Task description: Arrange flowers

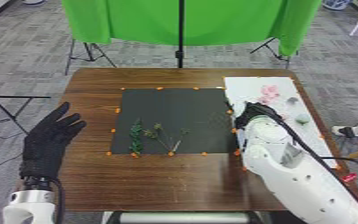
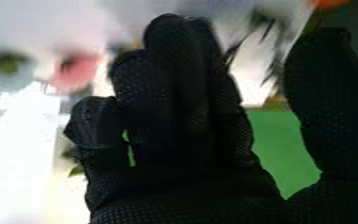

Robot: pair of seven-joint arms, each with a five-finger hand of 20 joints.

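Pink flwrs (image 1: 270, 92) nr R hand (image 1: 256, 110)

Green cloth (image 1: 193, 22), brown wooden table (image 1: 158, 192)

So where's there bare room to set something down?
Bare: the black mat, far left, beyond the green sprigs, and the brown table between mat and near edge. Crowded: the mat's near-left part, where the sprigs lie, and the white sheet, with pink flowers and the right hand.

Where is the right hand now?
In the head view, right of centre, the right hand is where the dark mat meets the white sheet, by pink flowers.
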